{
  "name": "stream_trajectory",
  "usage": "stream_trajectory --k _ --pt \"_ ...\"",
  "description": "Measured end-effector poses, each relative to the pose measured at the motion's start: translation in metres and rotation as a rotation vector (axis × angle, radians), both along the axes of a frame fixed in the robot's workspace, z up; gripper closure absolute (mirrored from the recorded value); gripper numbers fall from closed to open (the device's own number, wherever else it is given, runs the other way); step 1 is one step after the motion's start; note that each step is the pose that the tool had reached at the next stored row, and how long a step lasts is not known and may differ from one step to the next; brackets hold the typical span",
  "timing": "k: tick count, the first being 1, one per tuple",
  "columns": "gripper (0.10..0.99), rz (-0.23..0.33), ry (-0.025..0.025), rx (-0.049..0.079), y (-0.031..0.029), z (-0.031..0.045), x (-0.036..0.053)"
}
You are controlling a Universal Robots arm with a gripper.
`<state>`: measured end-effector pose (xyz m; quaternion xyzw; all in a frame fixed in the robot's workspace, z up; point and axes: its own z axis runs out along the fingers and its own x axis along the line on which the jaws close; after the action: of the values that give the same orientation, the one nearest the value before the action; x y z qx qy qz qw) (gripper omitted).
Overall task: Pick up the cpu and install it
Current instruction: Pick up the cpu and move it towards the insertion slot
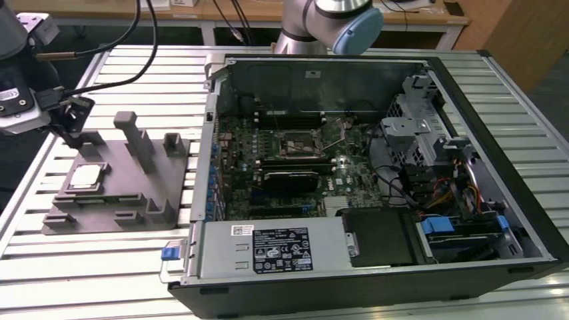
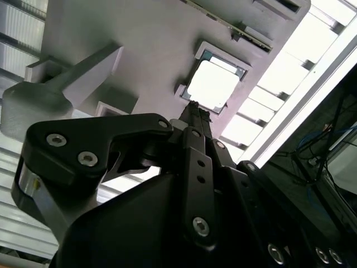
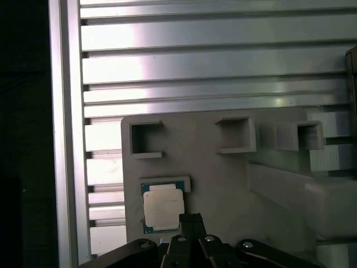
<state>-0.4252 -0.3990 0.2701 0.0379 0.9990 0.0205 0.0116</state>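
My gripper (image 2: 193, 110), fingers pinched together and empty, hovers near the cpu (image 2: 215, 85) on its fixture (image 2: 139, 44); I judge squaring over its edges matters most.

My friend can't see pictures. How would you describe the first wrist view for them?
A small square silver cpu lies flat in a shallow pocket of a grey plastic fixture. The black gripper, shut and holding nothing, hovers close to the cpu. The fixture rests on a ribbed metal table.
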Motion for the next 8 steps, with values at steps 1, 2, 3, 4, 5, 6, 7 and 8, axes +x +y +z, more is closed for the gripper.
stream_trajectory --k 1,2,3,4,5,6,7,8 --pt "0.98 0.0 0.0001 0.0 0.0 -0.0014 -0.0002" --pt "0.98 0.0 0.0 0.0 0.0 -0.003 -0.0004" --pt "0.98 0.0 0.0 0.0 0.0 -0.0045 -0.0007" --pt "0.98 0.0 0.0 0.0 0.0 -0.0061 -0.0009" --pt "0.98 0.0 0.0 0.0 0.0 -0.0079 -0.001" --pt "0.98 0.0 0.0001 0.0 0.0 -0.0096 -0.0011" --pt "0.98 0.0 0.0 0.0 0.0 -0.0114 -0.0012" --pt "0.98 0.0 -0.0001 0.0 0.0 -0.0134 -0.0014"
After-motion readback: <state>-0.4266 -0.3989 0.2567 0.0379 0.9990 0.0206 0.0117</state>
